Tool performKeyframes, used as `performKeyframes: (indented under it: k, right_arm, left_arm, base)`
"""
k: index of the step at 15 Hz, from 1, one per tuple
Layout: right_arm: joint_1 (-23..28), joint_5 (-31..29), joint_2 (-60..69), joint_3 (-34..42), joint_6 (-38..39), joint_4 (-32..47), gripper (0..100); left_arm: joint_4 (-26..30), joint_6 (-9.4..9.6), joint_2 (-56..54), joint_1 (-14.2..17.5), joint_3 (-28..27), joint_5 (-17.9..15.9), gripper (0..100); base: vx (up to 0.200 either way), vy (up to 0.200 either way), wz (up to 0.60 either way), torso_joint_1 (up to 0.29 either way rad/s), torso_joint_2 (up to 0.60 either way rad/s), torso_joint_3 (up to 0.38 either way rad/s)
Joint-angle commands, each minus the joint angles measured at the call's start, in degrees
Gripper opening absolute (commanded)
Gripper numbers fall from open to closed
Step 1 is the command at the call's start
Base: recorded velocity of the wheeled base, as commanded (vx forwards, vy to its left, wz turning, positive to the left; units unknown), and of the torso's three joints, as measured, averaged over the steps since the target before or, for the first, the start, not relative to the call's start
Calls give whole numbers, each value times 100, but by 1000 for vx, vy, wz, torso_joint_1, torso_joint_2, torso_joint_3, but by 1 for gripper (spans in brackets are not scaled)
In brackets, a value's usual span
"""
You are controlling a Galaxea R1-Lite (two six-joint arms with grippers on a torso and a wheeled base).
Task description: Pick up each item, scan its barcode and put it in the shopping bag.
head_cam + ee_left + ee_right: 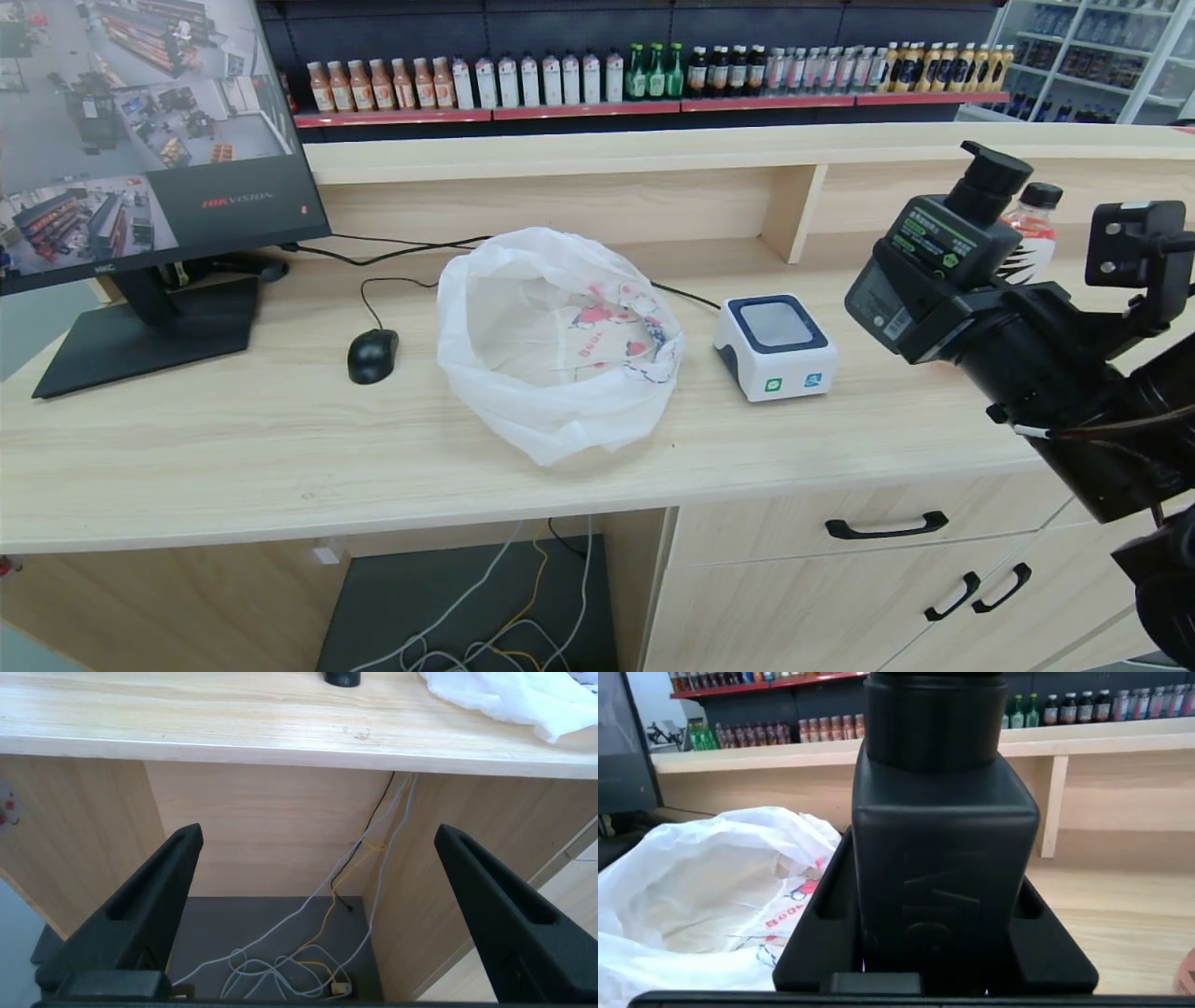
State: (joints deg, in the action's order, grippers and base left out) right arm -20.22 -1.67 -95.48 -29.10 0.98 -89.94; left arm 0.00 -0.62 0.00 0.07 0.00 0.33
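My right jaws hold a black bottle [934, 257] above the desk [233, 439], right of the scanner [775, 347]; the bag [551, 345] lies left of that scanner. My left jaws stand wide just off the desk's near edge.

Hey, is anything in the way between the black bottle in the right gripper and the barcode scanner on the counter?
Nothing visible does. The right gripper holds the black bottle over the counter; the barcode scanner sits to its left, with bare counter between. The shopping bag lies left of the scanner.
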Motion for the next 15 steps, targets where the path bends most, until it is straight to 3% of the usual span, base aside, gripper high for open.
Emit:
performKeyframes:
  k: [1, 15]
  right_arm:
    - [1, -9, -76, 1, 26, -6, 0]
    - [89, -9, -384, -360, -1, -6, 0]
  left_arm:
    - [0, -17, 0, 1, 0, 2, 100]
    - [0, -8, 0, 1, 0, 2, 100]
  base:
    - [0, 0, 0, 0, 0, 0]
    - [0, 200, 0, 2, 5, 2]
